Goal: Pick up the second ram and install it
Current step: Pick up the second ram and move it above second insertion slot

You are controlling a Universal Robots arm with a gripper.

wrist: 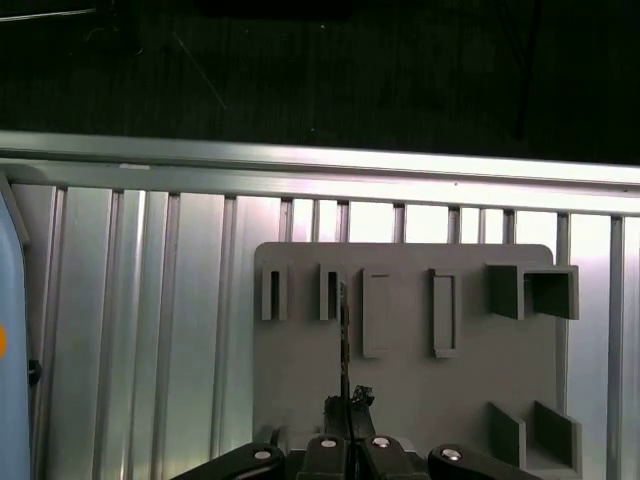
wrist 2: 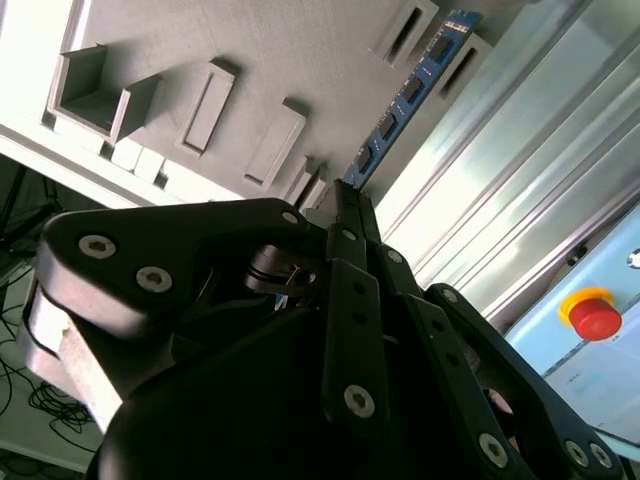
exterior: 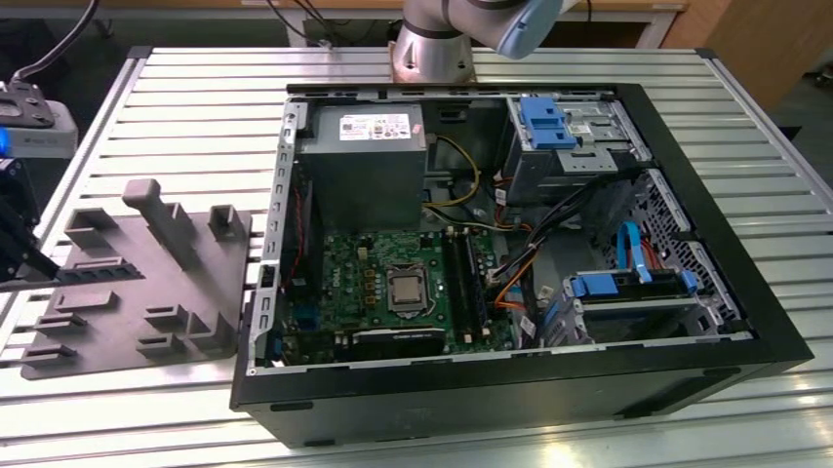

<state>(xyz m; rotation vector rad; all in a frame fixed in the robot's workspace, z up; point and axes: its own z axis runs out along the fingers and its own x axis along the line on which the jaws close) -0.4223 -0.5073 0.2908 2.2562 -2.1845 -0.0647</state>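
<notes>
Slatted table point(exterior: 170, 97), one tray point(wrist 2: 250, 60), one gripper point(wrist 2: 346, 190) pinching one ram point(wrist 2: 410, 93)

Slatted table point(exterior: 195, 97) with grey fixture point(exterior: 143, 292), open computer case point(exterior: 521, 395)

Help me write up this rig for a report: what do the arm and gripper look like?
The arm is a silver-grey metal tube with a pale blue joint cap. The gripper is matte black, built from flat linkage bars with rounded ends, joined by round silver screws, and it narrows toward the tip.

The second ram point(wrist 2: 406, 95) is blue — holder point(wrist 2: 250, 50) grey.
</notes>
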